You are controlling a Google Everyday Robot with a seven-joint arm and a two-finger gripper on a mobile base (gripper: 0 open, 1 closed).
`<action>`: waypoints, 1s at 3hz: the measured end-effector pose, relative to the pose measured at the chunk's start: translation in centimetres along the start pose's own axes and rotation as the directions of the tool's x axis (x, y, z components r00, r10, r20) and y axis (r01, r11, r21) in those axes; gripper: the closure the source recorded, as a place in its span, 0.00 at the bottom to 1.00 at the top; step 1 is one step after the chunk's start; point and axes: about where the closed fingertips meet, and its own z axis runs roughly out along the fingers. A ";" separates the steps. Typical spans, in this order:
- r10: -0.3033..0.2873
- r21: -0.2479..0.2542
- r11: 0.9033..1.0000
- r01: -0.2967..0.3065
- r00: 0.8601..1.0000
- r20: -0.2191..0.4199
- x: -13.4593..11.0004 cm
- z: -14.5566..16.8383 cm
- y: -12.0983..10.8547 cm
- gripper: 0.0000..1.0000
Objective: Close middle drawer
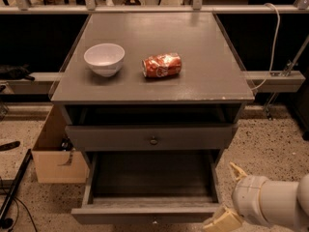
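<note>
The hand (220, 196) hangs low at the right front corner of the table (203, 81). Its two blunt cream fingers (223, 221) are spread wide, with nothing between them, on a smooth rounded white wrist. The lower finger lies at the right end of the middle drawer (145, 215)'s front; I cannot tell whether it touches.

That drawer, just left of the hand, stands far out from the carcass. It is a wide, shallow tray of matt dark-grey wood with a flat front board, straight side walls and a bare bottom. Its right wall runs between the two fingers' heights, close to the lower one.

Up and left of the hand is the upper drawer (120, 138), of the same flat grey wood, with one small round knob (153, 140) at its centre and a dark gap above it.

Higher up, on the square-edged tabletop, stand a smooth round white bowl (104, 58) and, beside it but apart, a crumpled red can (161, 65) lying on its side.

Far left of the hand, on the floor beside the table, sits an open cardboard box (55, 166). Above and right of the hand is open speckled floor (275, 144).
</note>
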 end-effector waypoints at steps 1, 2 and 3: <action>-0.026 -0.015 1.000 0.028 0.997 0.079 3.7 0.6 -2.6 0.00; -0.015 -0.011 1.000 0.017 0.993 0.118 5.1 0.5 -3.7 0.00; -0.017 -0.013 1.000 0.018 0.993 0.120 5.2 0.6 -3.7 0.18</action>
